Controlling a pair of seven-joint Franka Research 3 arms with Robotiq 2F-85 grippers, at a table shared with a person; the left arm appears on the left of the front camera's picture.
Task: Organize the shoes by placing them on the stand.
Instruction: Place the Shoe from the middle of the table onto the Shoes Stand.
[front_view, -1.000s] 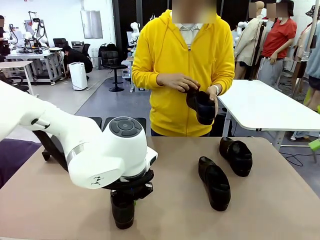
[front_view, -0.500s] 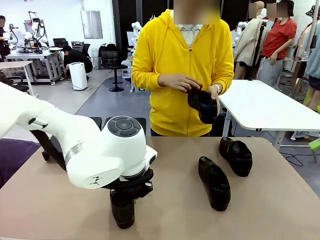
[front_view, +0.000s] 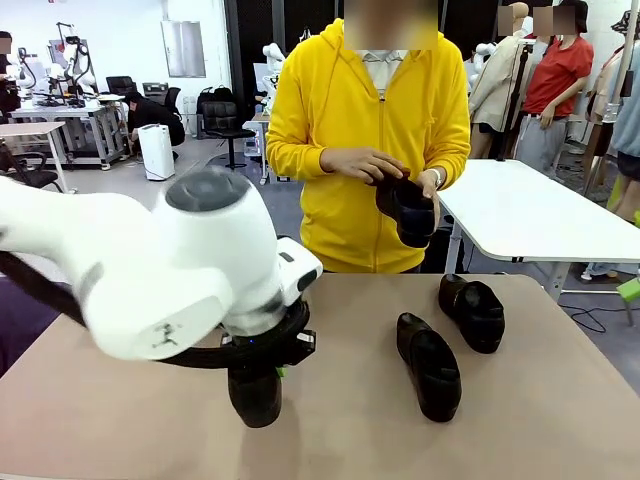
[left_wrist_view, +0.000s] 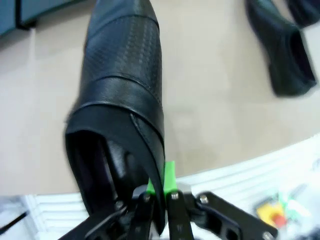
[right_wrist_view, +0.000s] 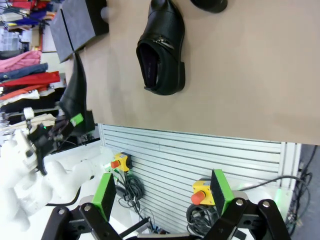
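Left fingers: clenched on heel rim of black shoe, toe pointing away from them. Right fingers: spread, empty.

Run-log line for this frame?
left gripper: shut on shoe | right gripper: open | person: holding another shoe | table: two shoes loose

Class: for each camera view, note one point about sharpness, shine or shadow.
Front view: even light, faint shadow beside the middle shoe on the table. Left wrist view: the held shoe looks slightly smeared. Right wrist view: crisp, the right gripper included.
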